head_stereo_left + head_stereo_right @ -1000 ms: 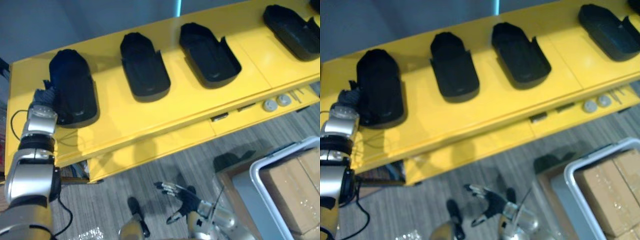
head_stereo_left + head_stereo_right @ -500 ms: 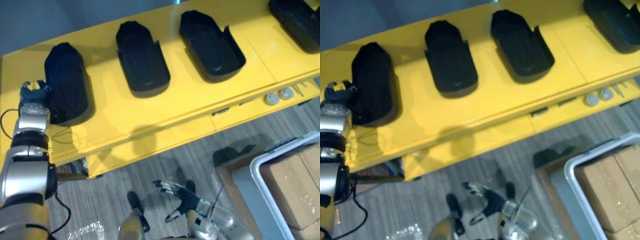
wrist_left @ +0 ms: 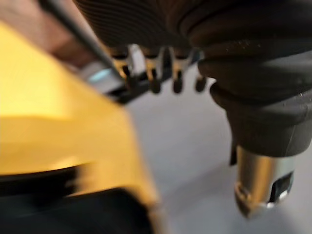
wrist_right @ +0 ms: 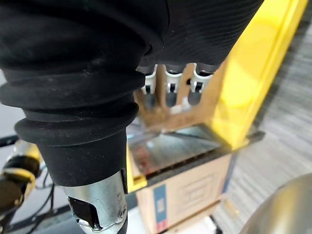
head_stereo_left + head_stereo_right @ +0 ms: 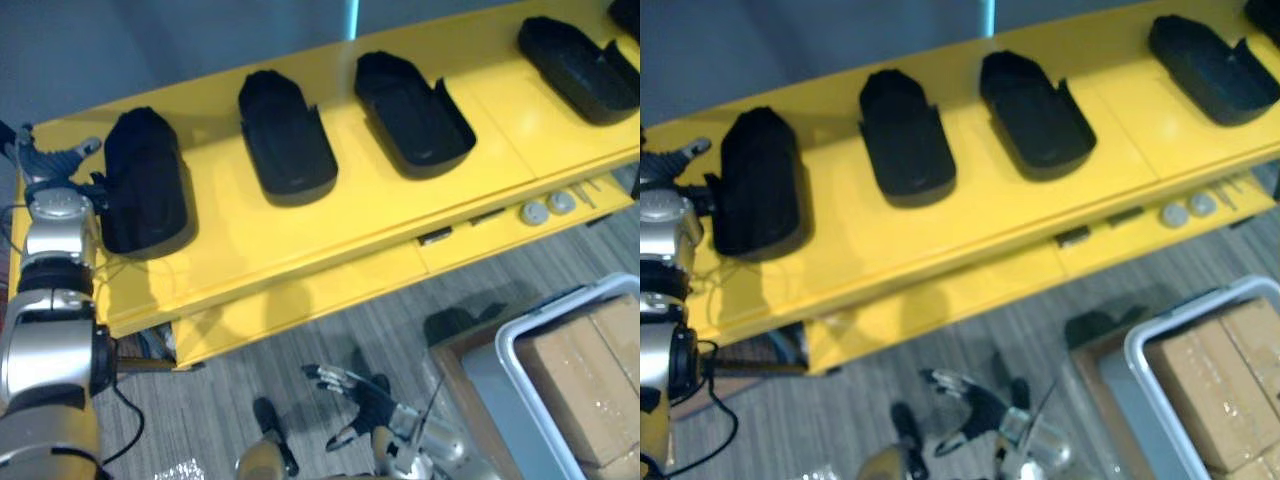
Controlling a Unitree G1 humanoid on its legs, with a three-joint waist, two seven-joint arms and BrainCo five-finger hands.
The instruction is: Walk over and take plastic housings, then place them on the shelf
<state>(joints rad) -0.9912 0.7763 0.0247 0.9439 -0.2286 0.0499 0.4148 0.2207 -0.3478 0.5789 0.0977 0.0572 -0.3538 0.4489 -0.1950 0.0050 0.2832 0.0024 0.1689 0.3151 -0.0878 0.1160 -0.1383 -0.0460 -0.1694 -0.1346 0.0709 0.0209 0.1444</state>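
This looks like a factory or warehouse floor. A long yellow shelf (image 5: 300, 235) carries identical black plastic housings (image 5: 287, 135) laid out in a row. Beside it, a grey bin (image 5: 505, 341) holds cardboard boxes (image 5: 585, 375). The floor (image 5: 330, 330) is grey and plank-patterned.

We saw five black housings in a row along the yellow shelf (image 5: 300, 235), well apart from one another and all set back from its front edge. The left housing (image 5: 145, 180) lay near the shelf's left end with its hollow side up. The second housing (image 5: 287, 135) and the third housing (image 5: 413, 112) lay about the middle, hollow side up, rounded ends toward the front edge. The fourth housing (image 5: 577, 68) lay hollow side up near the right end.
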